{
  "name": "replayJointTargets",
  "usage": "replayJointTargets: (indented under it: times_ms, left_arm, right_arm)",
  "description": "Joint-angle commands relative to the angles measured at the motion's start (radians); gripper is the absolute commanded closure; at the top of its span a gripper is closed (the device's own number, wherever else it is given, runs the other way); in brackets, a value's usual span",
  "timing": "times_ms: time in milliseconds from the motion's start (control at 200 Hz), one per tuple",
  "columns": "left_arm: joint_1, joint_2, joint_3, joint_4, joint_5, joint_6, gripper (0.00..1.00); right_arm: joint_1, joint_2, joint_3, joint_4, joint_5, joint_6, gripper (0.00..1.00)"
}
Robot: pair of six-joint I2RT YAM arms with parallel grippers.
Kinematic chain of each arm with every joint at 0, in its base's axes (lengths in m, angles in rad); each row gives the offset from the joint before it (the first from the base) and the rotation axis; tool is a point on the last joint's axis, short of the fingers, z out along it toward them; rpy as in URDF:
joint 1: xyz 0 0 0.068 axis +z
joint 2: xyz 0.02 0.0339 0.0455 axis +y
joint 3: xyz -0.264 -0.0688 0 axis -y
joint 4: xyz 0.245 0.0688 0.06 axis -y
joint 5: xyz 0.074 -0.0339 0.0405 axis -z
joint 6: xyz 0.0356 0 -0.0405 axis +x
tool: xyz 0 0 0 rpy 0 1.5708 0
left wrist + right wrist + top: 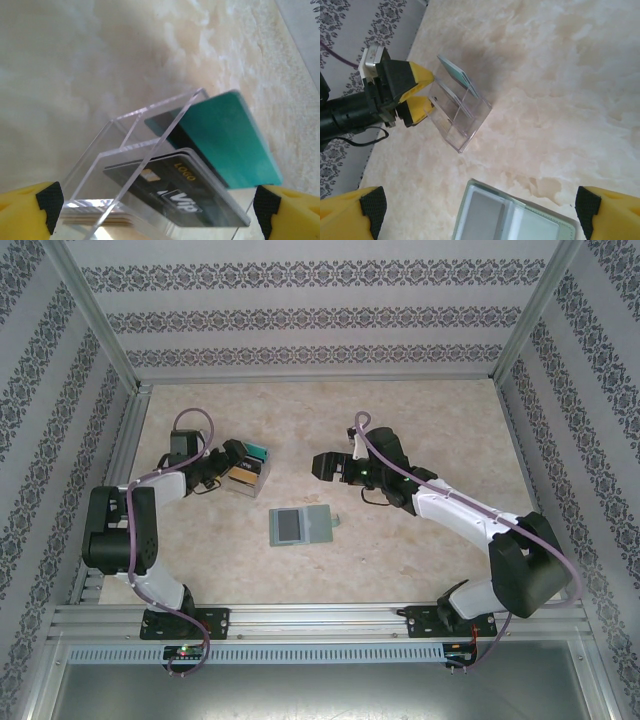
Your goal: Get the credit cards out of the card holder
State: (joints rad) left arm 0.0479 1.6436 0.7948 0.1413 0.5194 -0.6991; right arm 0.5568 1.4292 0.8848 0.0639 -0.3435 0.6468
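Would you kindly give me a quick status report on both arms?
Left tool open by clear stand; right tool open, empty. Card holder lies open mid-table. Teal card, black card, pale cards sit in stand.

Beige marbled tabletop (400, 560); grey floral-striped wall panels (320, 315); frame posts (95, 315), apparently aluminium.

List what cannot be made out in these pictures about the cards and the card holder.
- Right wrist view: the card holder is cut off by the bottom edge, so it is unclear whether its pockets hold a card.
- Left wrist view: the dark card hides the lower part of the teal card. The pale cards in the clear stand are blurred.
- Top view: the print on the cards is too small to read.
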Motion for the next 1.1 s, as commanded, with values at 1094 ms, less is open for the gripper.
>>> replayJointTargets:
  times_ms: [1094]
  left_arm:
    - [-0.235,-0.511,-0.146,-0.412,0.000,-0.193,0.11]
  right_arm:
    - [0.229,0.101,0.073,-0.354,0.178,-0.035,0.33]
